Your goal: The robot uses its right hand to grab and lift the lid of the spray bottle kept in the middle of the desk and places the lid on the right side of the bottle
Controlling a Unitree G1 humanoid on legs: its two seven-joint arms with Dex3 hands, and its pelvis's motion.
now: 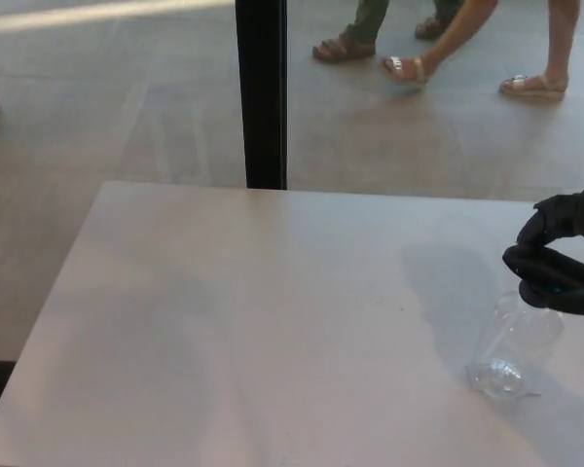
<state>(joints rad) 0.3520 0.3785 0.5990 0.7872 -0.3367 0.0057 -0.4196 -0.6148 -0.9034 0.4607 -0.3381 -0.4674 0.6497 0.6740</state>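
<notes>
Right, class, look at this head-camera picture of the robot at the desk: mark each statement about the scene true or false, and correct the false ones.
1. The right hand is at the top of the spray bottle. True.
2. The bottle is of clear plastic and looks empty. True.
3. The bottle stands at the desk's left edge. False: it stands near the right side of the white desk.
4. The left hand rests on the desk. False: no left hand is in view.
5. The black lid lies flat on the desk beside the bottle. False: it is at the bottle's top, under the right hand.
6. People's feet show on the floor beyond the desk. True.
</notes>
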